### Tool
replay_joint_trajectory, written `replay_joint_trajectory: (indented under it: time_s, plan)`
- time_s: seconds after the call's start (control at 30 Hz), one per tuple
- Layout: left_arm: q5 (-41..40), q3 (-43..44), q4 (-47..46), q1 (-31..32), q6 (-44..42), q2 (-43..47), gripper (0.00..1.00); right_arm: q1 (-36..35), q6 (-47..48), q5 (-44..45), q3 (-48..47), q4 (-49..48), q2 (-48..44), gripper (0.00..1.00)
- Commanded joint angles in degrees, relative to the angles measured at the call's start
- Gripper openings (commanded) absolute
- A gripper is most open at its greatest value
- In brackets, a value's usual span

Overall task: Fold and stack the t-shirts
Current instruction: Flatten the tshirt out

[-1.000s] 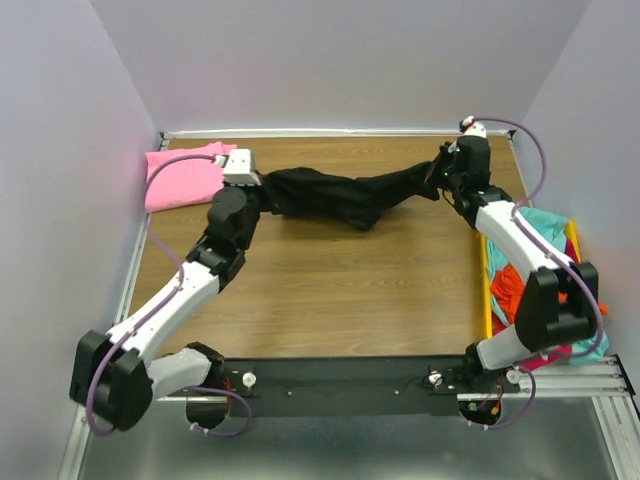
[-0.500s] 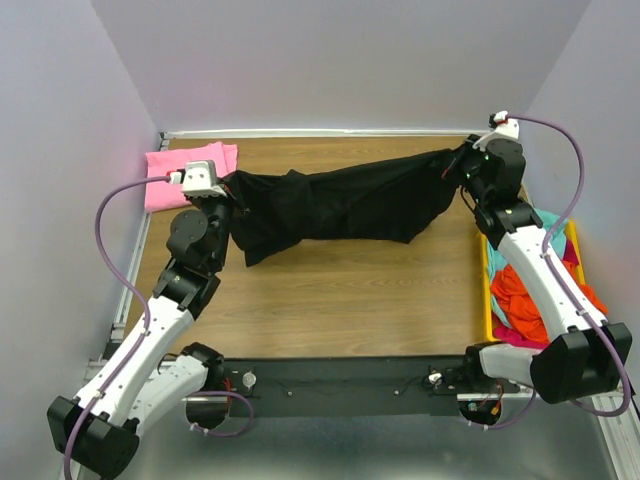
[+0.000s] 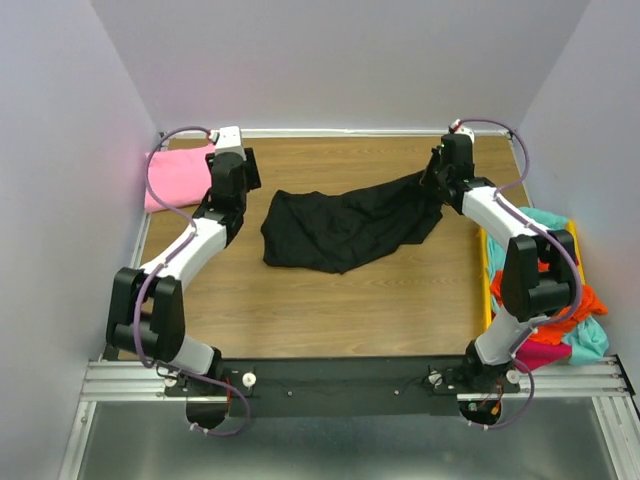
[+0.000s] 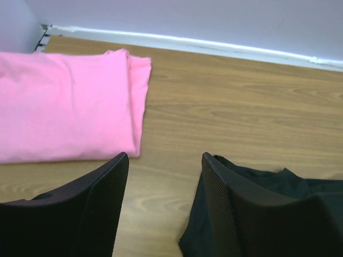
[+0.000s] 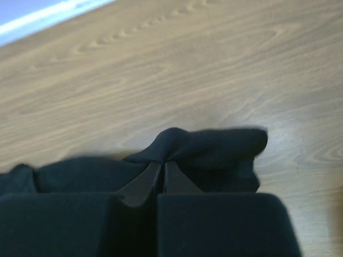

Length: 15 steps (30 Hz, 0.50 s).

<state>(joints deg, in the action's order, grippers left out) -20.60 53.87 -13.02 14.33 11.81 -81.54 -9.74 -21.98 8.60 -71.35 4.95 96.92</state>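
Note:
The black t-shirt [image 3: 340, 225] lies crumpled across the middle of the wooden table, also showing in the left wrist view [image 4: 268, 187] and the right wrist view [image 5: 209, 152]. My left gripper [image 3: 245, 178] [image 4: 165, 156] stands open just left of the shirt's left end, with only bare wood between its fingers. My right gripper [image 3: 435, 185] [image 5: 162, 163] has its jaws pressed together on a bunched fold at the shirt's right end. A folded pink t-shirt [image 3: 180, 178] [image 4: 64, 107] rests flat at the far left corner.
A yellow bin [image 3: 487, 290] along the table's right edge holds teal [image 3: 545, 222], orange [image 3: 520, 285] and magenta [image 3: 540, 352] shirts, partly behind the right arm. Walls close in on the left, far and right sides.
The black shirt, held stretched in the air between both grippers, has come down onto the table. The left gripper has opened and let go of it; both arms moved lower.

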Motion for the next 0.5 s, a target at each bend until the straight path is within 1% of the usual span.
replay_joint_trajectory:
  time_s: [0.0, 0.07, 0.1, 0.13, 0.17, 0.2, 0.33, 0.37, 0.43, 0.47]
  plan:
    - [-1.0, 5.1, 0.2, 1.6, 1.7, -2.1, 0.66, 0.2, 1.3, 1.1, -1.8, 0.7, 0.7, 0.31]
    - [0.6, 1.5, -2.4, 3.2, 2.2, -0.2, 0.67, 0.2, 1.4, 1.7, -0.3, 0.7, 0.0, 0.55]
    - [1.6, 0.2, -3.2, 5.3, 3.1, 0.4, 0.67, 0.2, 1.4, 1.9, 0.2, 0.6, -0.1, 0.71]
    - [2.5, -1.1, -3.8, 6.5, 3.7, 0.9, 0.67, 0.2, 1.3, 2.2, 0.6, 0.7, -0.3, 0.75]
    - [3.6, -3.3, -4.2, 8.2, 4.4, 1.4, 0.67, 0.2, 0.9, 2.5, 1.7, 0.7, -0.7, 0.77]
    - [3.9, -4.5, -5.1, 11.4, 4.8, 1.4, 0.67, 0.2, 0.5, 2.4, 2.2, 0.7, -0.9, 0.79]
    - [5.3, -7.3, -6.6, 19.0, 7.7, -0.4, 0.63, 0.2, -1.0, 1.6, 4.9, 0.7, -1.7, 0.8]
    - [5.9, -7.6, -6.8, 21.9, 8.7, -1.5, 0.61, 0.2, -1.4, 1.6, 5.4, 0.7, -2.0, 0.8]
    - [6.7, -7.5, -7.0, 24.6, 9.7, -2.7, 0.61, 0.2, -1.7, 1.9, 7.0, 0.7, -2.8, 0.8]
    - [8.0, -7.4, -7.3, 27.0, 10.2, -4.0, 0.61, 0.2, -1.9, 2.4, 7.5, 0.6, -3.0, 0.8]
